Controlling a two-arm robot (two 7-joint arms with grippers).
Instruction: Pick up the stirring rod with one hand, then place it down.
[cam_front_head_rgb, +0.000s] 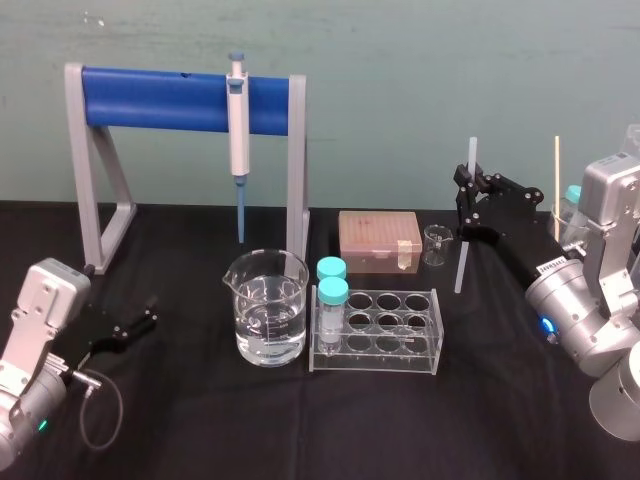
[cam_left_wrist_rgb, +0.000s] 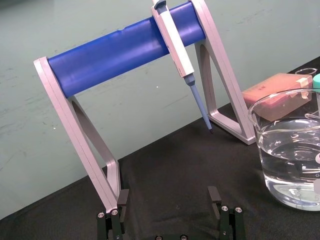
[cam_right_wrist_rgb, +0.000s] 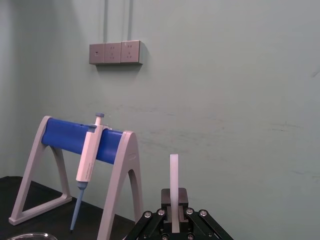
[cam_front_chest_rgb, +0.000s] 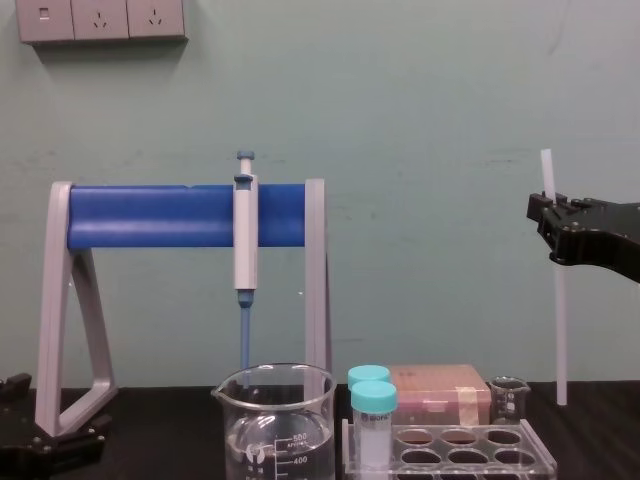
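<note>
**Stirring rod clamped upright at the right of the head view**

The stirring rod (cam_front_head_rgb: 462, 262) is gripped near its upper third by the right gripper (cam_front_head_rgb: 468, 195), whose fingers are closed on it. A short length is left standing above the jaws and a long length hangs below. It cannot be told whether its lower end touches the black table (cam_front_head_rgb: 200, 420). The rod is judged to be light, stiff and smooth, so it is likely to slip or swing if it is pinched loosely. A hold nearer its middle would be steadier. It is also thin enough to be treated as breakable.

The left gripper (cam_front_head_rgb: 140, 320) is parked at the lower left with its fingers spread and nothing between them.

At the centre, a glass beaker (cam_front_head_rgb: 268, 305) is seen partly filled with clear liquid. Beside it, two teal-capped tubes (cam_front_head_rgb: 332, 290) are held in the left end of a clear rack (cam_front_head_rgb: 400, 335), and its other wells are empty. A small beaker (cam_front_head_rgb: 437, 245), apparently empty, is set next to a pinkish box (cam_front_head_rgb: 379, 240).
</note>
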